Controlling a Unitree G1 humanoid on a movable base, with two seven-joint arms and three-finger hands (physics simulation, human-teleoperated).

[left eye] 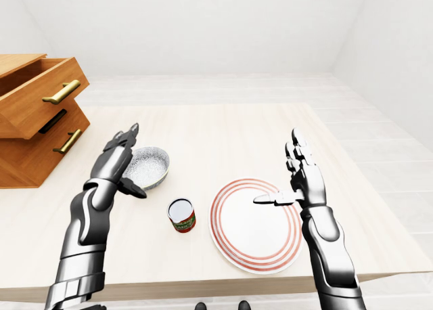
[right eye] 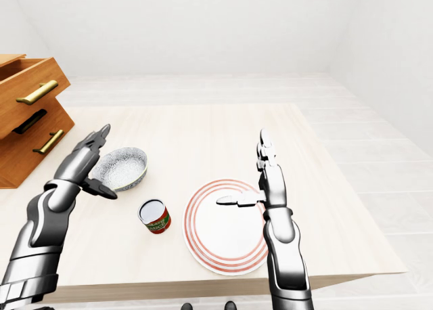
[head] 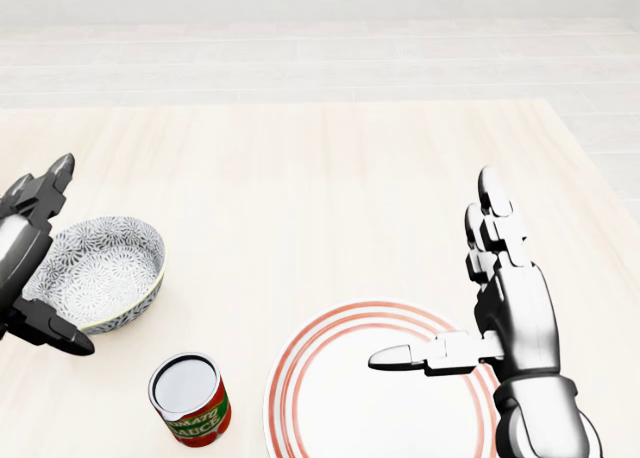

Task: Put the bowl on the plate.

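Observation:
A grey patterned bowl (head: 102, 270) sits upright on the wooden table (head: 320, 178), left of centre in the head view. My left hand (head: 35, 268) is open at the bowl's left rim, fingers above it and thumb below, not closed round it. A white plate with red rings (left eye: 256, 222) lies to the bowl's lower right. My right hand (head: 470, 288) hovers open over the plate's right side, fingers pointing up and thumb stretched left across the plate.
A red tomato sauce can (head: 190, 398) stands between bowl and plate, close to the plate's left edge. A wooden drawer unit (left eye: 34, 117) with its top drawer pulled out occupies the table's left end in the left-eye view. The table's near edge (left eye: 203, 279) runs below the plate.

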